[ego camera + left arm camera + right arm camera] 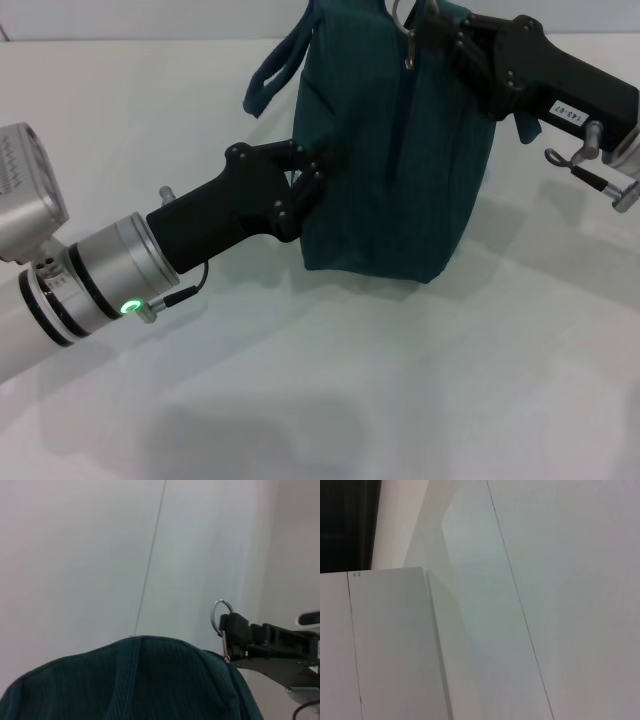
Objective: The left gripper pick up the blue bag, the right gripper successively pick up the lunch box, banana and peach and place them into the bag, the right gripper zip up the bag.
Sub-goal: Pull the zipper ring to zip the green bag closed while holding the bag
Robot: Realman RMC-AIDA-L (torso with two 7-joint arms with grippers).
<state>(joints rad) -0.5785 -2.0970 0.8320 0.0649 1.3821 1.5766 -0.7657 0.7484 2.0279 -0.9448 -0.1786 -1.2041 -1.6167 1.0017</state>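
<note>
White table surface [330, 400], soft shadows on it, pale wall panels [560, 580] (thin dark seams between), dark gap [345, 525] beside them

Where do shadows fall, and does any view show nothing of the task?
Head view: soft shadows on the table beneath the left pincer and blue bag. Left wrist view: even light, right pincer at the ring zip-pull. Right wrist view: only white panels.

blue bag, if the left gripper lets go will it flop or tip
Probably sags: the bag is soft fabric, creased where the left gripper pinches its side. Its flat base looks full, so tipping seems unlikely while the right gripper holds the zip pull.
</note>
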